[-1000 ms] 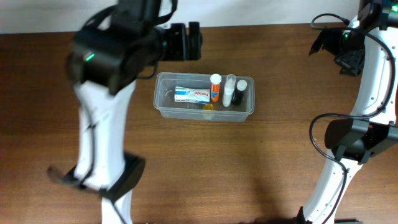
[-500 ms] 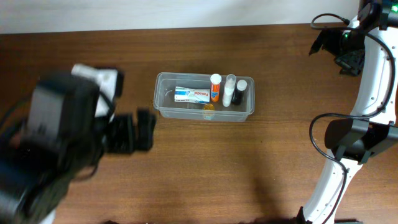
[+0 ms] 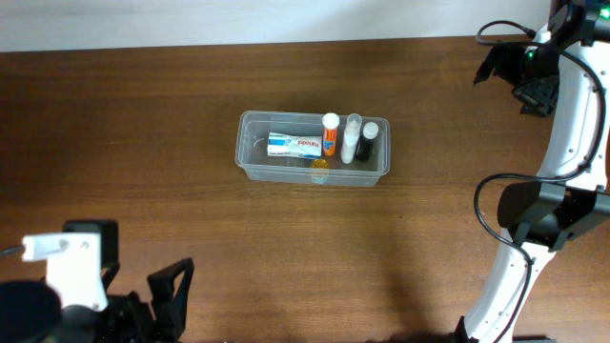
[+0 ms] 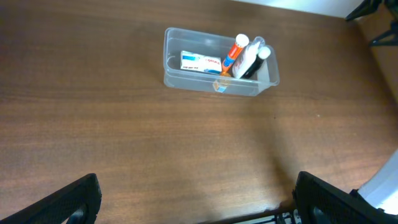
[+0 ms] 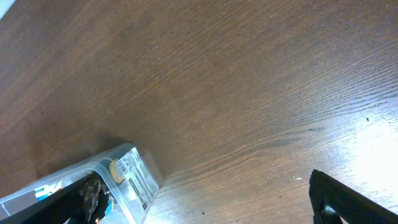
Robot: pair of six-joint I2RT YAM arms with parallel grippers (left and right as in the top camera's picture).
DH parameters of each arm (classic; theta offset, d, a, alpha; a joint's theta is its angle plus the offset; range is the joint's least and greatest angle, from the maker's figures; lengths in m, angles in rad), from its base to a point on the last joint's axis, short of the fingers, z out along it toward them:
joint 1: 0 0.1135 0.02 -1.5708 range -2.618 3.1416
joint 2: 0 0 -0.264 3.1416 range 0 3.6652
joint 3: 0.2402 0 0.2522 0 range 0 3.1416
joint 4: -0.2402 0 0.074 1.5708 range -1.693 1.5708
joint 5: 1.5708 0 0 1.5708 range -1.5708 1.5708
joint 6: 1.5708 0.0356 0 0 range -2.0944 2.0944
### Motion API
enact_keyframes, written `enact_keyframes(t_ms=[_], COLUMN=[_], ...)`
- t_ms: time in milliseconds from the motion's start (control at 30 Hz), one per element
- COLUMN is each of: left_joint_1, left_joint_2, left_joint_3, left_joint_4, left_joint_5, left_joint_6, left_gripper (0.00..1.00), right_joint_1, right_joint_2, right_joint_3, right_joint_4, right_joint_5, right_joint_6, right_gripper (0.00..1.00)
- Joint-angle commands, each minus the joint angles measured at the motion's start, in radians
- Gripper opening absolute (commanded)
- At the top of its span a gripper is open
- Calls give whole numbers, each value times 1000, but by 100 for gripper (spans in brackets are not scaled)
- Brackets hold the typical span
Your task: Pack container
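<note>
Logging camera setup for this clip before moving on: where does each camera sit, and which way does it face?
Overhead: fixed above, facing straight down on table and container; left arm lower left, right arm along right edge.
Left wrist: high up, looking down on the container; its fingers spread at the bottom corners.
Right wrist: angled down at the table; one finger lower right, container end lower left.
All three share the container.

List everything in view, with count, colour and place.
Clear rectangular plastic container: one, translucent, mid-table.
White-and-blue cardboard box: one, inside container, left part.
Orange bottle, white cap: one, inside, right of box.
White bottle: one, inside, beside the orange.
Black bottle, white cap: one, inside, right end.
Small yellow item: one, at container's front wall.
Brown wooden table: one, underneath.
Left end effector: black, open, empty, near-left.
Right end effector: black, open, empty, far-right.
</note>
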Motion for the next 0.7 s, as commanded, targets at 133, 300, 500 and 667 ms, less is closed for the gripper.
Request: enact_keyframes(t_ms=[133, 300, 500, 667], left_joint_1=[1, 1, 2, 30], left_joint_2=[-27, -27, -27, -72], left_joint_3=[-10, -15, -83, -214], left_joint_4=[0, 0, 0, 4], left_joint_5=[13, 32, 31, 27], left_joint_6=[-13, -13, 41, 71], left_gripper=[99, 99, 99, 99], right_joint_1=[-1, -1, -1, -1], right_joint_2=[-10, -10, -10, -10], right_joint_3=[-6, -6, -6, -6], right_joint_4=[-6, -5, -5, -6], right_joint_5=[13, 13, 13, 13], right_joint_6=[2, 2, 2, 2], right_gripper=[98, 98, 98, 99])
